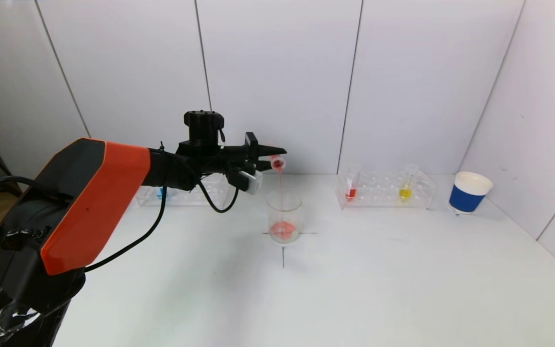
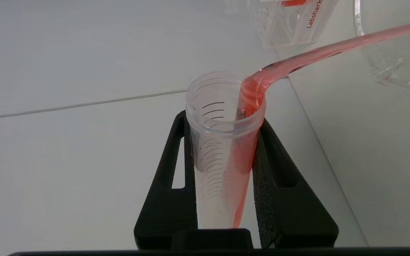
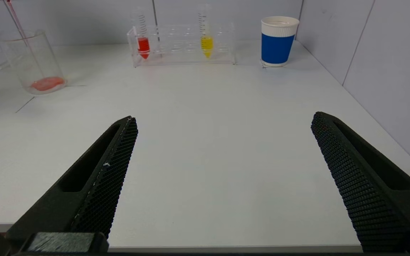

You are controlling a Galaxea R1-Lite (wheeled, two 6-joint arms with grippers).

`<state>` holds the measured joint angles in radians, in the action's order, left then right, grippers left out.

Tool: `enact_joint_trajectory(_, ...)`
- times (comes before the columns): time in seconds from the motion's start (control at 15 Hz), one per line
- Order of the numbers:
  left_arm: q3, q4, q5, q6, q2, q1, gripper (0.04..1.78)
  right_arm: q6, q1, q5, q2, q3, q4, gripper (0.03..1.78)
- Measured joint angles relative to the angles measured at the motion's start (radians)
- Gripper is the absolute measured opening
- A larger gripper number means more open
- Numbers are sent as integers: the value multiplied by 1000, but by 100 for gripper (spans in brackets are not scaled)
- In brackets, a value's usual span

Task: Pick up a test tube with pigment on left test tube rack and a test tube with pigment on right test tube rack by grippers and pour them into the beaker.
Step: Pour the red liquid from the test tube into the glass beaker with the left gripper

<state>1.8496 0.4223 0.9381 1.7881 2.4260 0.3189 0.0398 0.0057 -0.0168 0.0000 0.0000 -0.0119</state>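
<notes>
My left gripper [image 1: 269, 156] is shut on a clear test tube [image 2: 222, 142], tipped on its side above the beaker [image 1: 284, 216]. A thin stream of red pigment [image 1: 280, 188] runs from the tube's mouth [image 1: 277, 164] into the beaker, where red liquid pools at the bottom. The left rack [image 1: 181, 195] lies behind the left arm with a blue tube [image 1: 162, 193] in it. The right rack [image 1: 386, 190] holds a red tube [image 1: 350, 190] and a yellow tube [image 1: 405, 190]. My right gripper [image 3: 224, 122] is open and empty, low over the table's near edge, outside the head view.
A blue and white paper cup [image 1: 469, 193] stands to the right of the right rack. A black cross mark [image 1: 283, 250] lies on the white table under the beaker. White walls close in at the back and on the right.
</notes>
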Motion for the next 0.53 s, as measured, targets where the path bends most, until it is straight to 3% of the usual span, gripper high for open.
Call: enact_joint_trajectory(0.53, -1, 0, -19, 69, -17, 3, 46, 0, 0, 0, 0, 0, 0, 177)
